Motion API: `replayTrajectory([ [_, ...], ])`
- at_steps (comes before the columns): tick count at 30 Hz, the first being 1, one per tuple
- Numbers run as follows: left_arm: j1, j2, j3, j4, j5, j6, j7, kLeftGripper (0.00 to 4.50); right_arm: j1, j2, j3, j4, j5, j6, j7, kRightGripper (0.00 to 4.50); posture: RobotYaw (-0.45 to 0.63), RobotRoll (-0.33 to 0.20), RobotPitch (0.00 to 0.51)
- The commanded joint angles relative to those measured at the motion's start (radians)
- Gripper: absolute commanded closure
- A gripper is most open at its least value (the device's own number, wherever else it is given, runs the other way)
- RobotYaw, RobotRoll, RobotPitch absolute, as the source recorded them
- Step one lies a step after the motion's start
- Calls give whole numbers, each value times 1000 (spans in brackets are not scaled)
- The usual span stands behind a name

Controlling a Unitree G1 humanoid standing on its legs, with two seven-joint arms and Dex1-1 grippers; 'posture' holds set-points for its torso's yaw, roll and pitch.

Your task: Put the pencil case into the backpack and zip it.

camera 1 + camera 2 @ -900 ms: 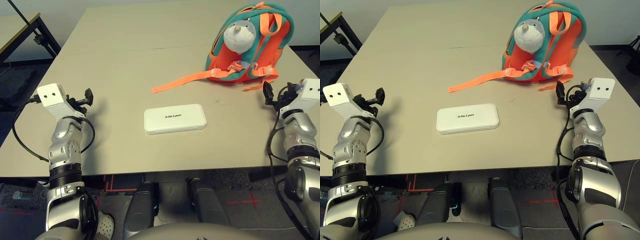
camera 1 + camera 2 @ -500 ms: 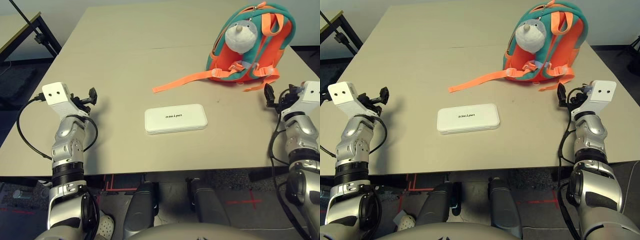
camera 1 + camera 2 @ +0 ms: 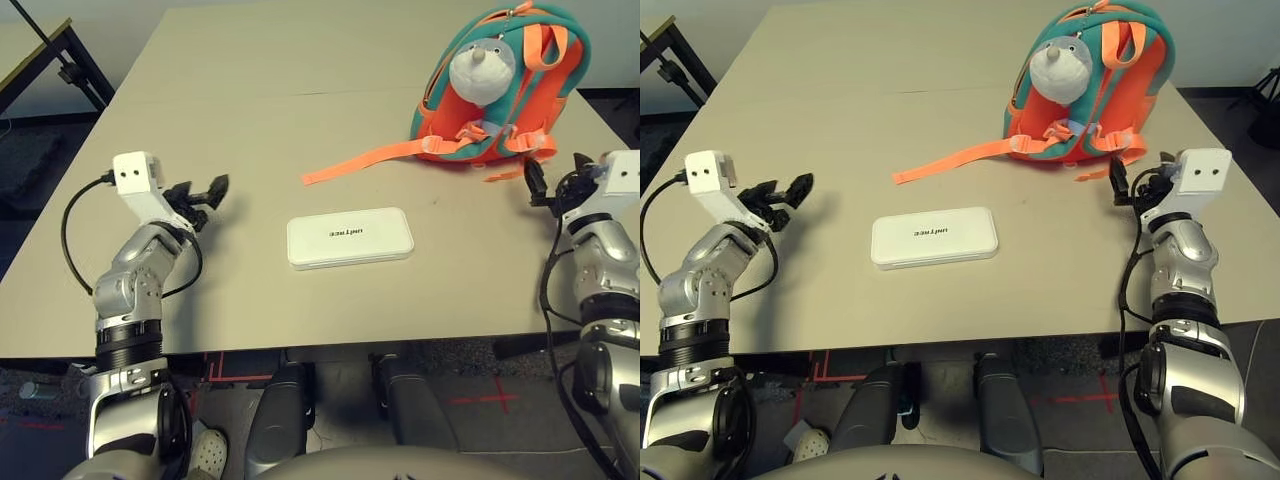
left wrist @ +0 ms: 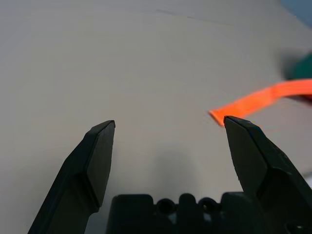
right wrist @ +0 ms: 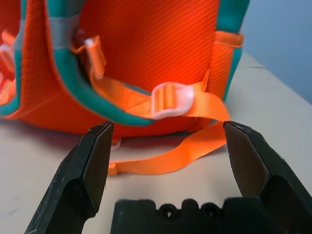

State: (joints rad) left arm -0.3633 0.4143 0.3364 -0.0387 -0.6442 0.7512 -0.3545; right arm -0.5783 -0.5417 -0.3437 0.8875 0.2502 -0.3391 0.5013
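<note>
Beige tabletop [image 3: 250, 120], head view: flat white rectangular pencil case [image 3: 349, 238] lies crosswise at centre, just right of the left gripper [image 3: 205, 190], the nearer arm. Left wrist: fingers spread, nothing between. Right wrist: right gripper [image 5: 165, 146] spread, facing the orange-and-teal backpack [image 5: 146, 48].

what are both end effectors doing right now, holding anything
Left end effector: open, empty, over bare table.
Right end effector: open, empty, facing the backpack.
</note>
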Motion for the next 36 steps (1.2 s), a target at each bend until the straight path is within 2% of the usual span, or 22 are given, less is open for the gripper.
replayTrajectory([
  [1, 43, 27, 15, -51, -101, 148, -41, 30, 9, 3, 17, -3, -11, 11, 12, 0, -56, 0, 175],
  [5, 47, 40, 59, -48, -211, 323, -20, 30, 6, 9, 33, 1, -19, 6, 19, 0, -54, 0, 176],
  [8, 18, 64, 113, 7, -307, 573, 21, 30, 5, 11, 39, 5, -24, 3, 24, 0, -54, 0, 176],
  [11, -19, 42, 189, 59, -388, 737, 34, 30, 3, 11, 38, 13, -27, 0, 26, 0, -57, 0, 173],
  [14, -55, 21, 240, 115, -410, 847, 45, 30, 2, 12, 37, 16, -31, -3, 25, 0, -57, 0, 173],
  [26, -136, 6, 235, 275, -422, 863, 62, 30, 16, 21, 39, -1, -40, -9, 19, 0, -83, 0, 163],
  [36, -139, 35, 146, 385, -447, 863, 24, 30, 23, 23, 37, -8, -44, -8, 14, 0, -94, 0, 160],
])
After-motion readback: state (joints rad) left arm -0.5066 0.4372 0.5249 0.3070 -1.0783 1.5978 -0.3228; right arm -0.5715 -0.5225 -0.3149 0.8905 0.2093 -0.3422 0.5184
